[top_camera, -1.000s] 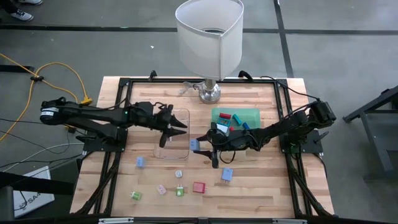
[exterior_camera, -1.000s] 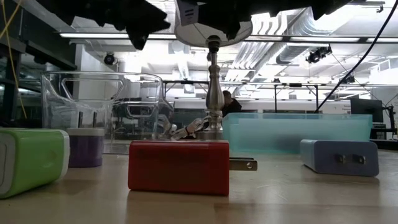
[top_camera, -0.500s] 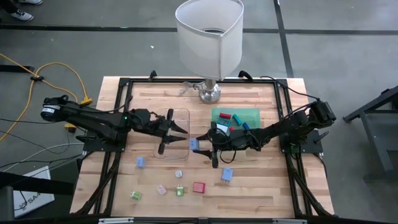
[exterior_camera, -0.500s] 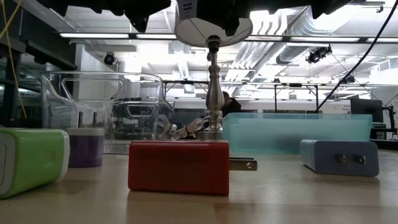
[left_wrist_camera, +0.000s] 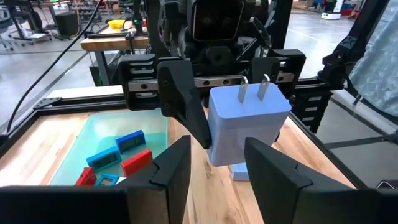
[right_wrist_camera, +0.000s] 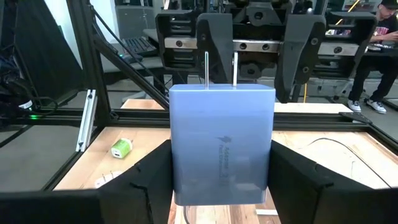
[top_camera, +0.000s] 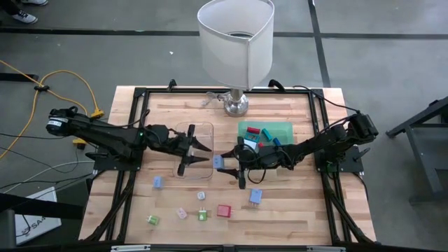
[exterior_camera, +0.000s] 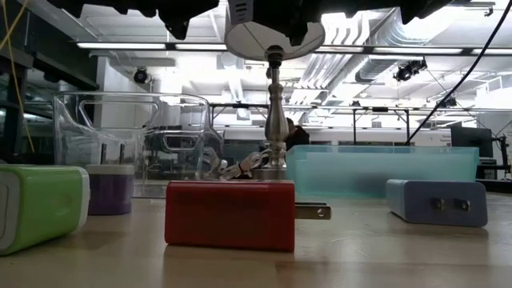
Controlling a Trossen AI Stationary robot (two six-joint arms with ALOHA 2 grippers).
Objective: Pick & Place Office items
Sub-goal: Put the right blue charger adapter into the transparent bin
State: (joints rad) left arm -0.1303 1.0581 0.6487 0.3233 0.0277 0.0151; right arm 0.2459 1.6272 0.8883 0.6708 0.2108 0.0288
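right hand (top_camera: 222, 162) pinching pale blue charger (right_wrist_camera: 222, 144), prongs up, held mid-table beside clear tray (top_camera: 204, 128), prob a handover. left hand spread, empty, facing it, ready to take it.

Desk (top_camera: 294, 210): pale wood planks, visible grain, matt.
Frame (top_camera: 140, 94) around the desk: black metal bars, dull sheen.
Lamp shade (top_camera: 235, 38): white, cloth-like, matt.
Lamp base (exterior_camera: 276, 120): turned metal, polished silver.
Clear tray (exterior_camera: 132, 144): transparent plastic, glossy.
Green tray (exterior_camera: 384, 168): translucent teal plastic, frosted.
Red charger (exterior_camera: 230, 214): smooth matt plastic, metal prongs.
Pale blue charger (right_wrist_camera: 222, 143): satin plastic, faint printed logo, bright metal prongs.
Right claw (right_wrist_camera: 221, 180) fingers (right_wrist_camera: 149, 183): black matt plastic.
Left claw (left_wrist_camera: 217, 168): black, matt.
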